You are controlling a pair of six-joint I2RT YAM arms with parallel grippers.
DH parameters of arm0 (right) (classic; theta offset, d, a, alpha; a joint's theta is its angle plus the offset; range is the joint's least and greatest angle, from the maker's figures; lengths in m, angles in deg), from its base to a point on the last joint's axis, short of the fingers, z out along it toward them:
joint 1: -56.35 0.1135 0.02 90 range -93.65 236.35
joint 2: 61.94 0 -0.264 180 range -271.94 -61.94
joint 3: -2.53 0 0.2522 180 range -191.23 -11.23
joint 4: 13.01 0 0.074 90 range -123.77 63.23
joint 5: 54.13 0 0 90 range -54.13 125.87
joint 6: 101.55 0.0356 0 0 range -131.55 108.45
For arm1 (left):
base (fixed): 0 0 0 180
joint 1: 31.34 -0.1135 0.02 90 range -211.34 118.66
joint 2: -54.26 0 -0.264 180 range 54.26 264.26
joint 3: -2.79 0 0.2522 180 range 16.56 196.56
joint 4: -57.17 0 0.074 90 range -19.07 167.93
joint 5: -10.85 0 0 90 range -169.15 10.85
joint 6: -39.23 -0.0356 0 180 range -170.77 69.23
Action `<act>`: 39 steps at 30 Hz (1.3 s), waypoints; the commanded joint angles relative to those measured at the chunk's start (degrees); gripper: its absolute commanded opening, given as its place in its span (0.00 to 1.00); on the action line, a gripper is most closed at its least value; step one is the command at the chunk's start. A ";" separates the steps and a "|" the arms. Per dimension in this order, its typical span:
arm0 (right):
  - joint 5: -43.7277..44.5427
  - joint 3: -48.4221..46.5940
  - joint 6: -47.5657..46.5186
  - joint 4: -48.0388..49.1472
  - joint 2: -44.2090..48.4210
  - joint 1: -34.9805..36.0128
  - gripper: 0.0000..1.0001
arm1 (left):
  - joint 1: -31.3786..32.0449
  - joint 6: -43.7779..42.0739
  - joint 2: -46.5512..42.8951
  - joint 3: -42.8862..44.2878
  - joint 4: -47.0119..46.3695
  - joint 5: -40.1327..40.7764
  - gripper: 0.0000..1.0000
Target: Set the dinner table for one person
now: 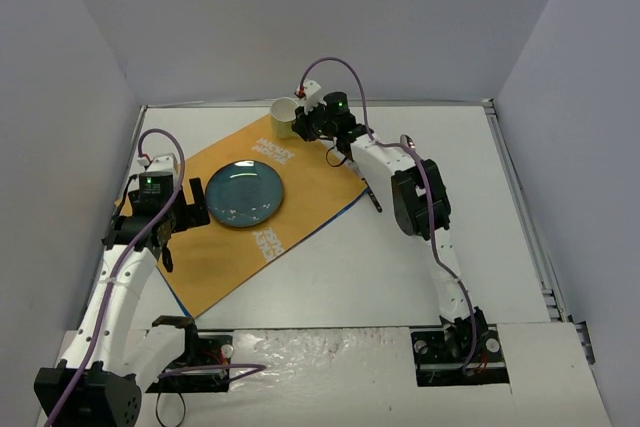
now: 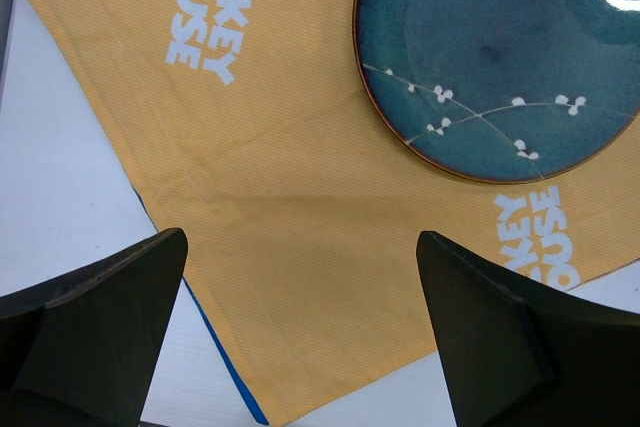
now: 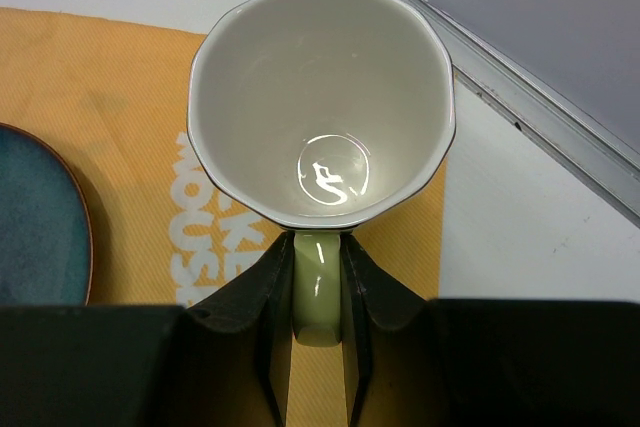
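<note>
Right hand (image 3: 318, 259) pinches cup (image 3: 320, 97) handle near the dinner table (image 3: 530, 232) edge.

Large flat white dinner table (image 1: 420, 257)

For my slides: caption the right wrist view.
Right claw grips an empty cup by its handle at the orange placemat corner.

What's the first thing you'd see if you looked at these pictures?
The bright orange placemat with white letters jumps out, lying slantwise on the left half of the white table. A shiny blue plate with little white blossoms sits in its middle. At the mat's far corner, the right end effector is pinching the handle of a pale cup, which is empty inside.
</note>
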 commanded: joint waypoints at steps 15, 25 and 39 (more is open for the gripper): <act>2.02 -6.97 -1.40 10.12 -0.03 0.95 0.00 | -0.29 -0.49 0.34 1.08 -2.96 0.14 0.97; 2.28 -7.24 -1.42 9.72 -0.52 1.13 0.08 | -0.29 -0.47 0.21 1.03 -2.96 0.19 0.97; 3.03 -5.28 -1.20 10.58 1.56 1.07 0.57 | -0.29 -0.49 0.12 1.11 -2.83 0.02 0.97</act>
